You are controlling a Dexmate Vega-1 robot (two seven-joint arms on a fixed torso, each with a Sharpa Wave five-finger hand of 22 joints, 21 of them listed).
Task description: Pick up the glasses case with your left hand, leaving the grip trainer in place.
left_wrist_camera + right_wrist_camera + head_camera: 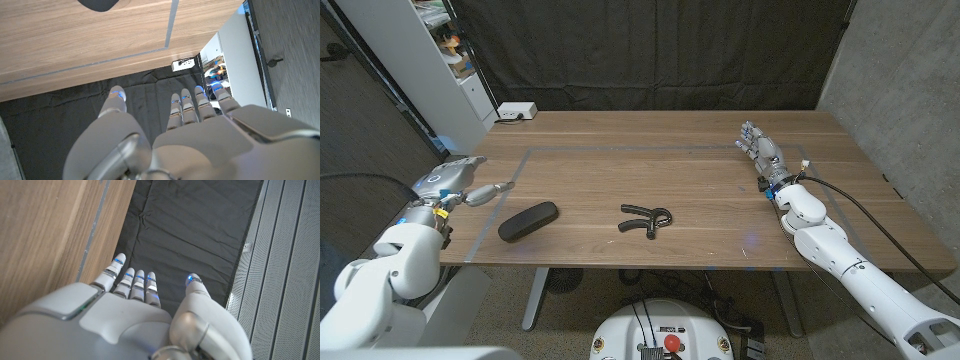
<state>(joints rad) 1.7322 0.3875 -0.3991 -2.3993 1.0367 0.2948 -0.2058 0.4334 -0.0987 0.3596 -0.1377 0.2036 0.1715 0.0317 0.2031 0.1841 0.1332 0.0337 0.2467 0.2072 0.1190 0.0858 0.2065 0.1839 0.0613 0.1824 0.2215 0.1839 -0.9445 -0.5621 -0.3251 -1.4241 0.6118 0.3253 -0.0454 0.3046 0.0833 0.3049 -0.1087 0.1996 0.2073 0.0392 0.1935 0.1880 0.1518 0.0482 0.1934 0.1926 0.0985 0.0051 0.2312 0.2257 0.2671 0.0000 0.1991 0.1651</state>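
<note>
Fingers (492,190) of my left hand (458,184) spread, holding nothing, near the glasses case (528,221), which lies beside the grip trainer (647,220).

black oblong glasses case (528,221) closed, lying flat on table's left, black grip trainer (647,220) apart at centre

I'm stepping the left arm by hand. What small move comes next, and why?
Probably ease the left hand toward the glasses case: the hand is open and holds nothing, and the case lies apart from it on the table. The grip trainer lies farther off, beyond the case.
</note>
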